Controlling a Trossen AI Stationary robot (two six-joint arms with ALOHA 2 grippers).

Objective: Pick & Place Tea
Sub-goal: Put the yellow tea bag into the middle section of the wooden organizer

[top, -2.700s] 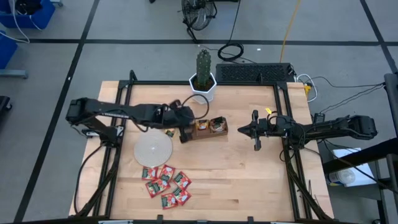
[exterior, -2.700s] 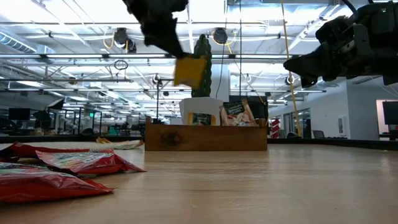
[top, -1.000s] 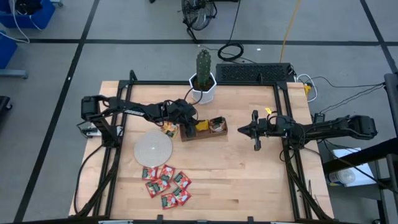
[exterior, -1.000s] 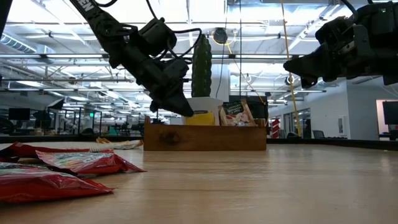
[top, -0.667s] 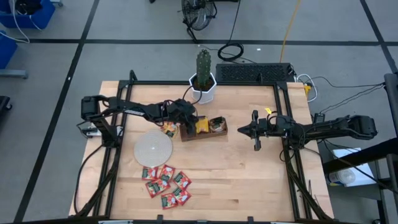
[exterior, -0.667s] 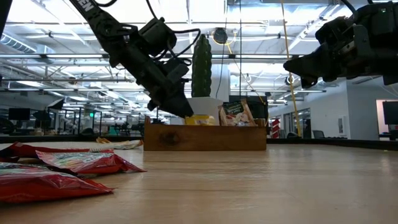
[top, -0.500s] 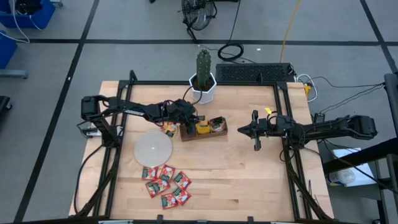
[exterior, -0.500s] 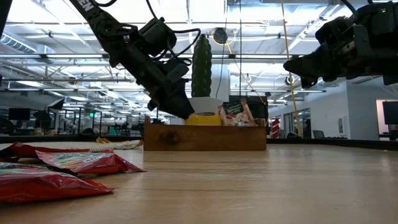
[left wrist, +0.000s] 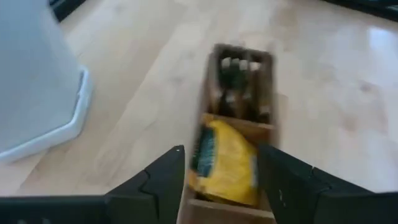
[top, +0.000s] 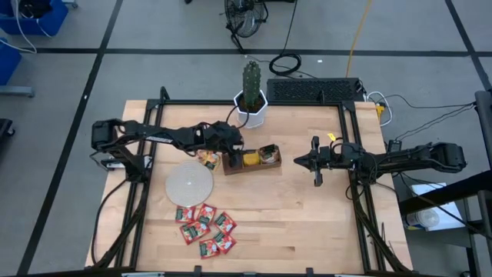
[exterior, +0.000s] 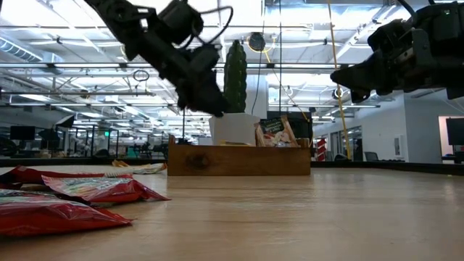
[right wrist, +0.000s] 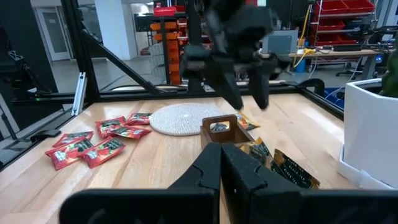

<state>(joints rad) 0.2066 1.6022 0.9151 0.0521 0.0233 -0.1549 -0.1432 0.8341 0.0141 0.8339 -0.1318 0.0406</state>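
Left of the wooden tray (top: pixel 252 159), red tea sachets (top: pixel 204 227) lie heaped in front of the grey disc (top: pixel 189 185), waiting; the left gripper (left wrist: pixel 219 167) hangs just above the tray's left end, fingers spread and empty, the yellow sachet (left wrist: pixel 225 160) lying released in the middle compartment; judged step: placement done, next fetch another sachet; right of the tray, the right gripper (top: pixel 316 162) waits clenched

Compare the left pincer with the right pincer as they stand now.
The left pincer is open above the tray, over a yellow sachet lying in it; the right pincer is shut and empty. The left hangs over the tray; the right hovers off to the tray's side. Both are clear of the table.
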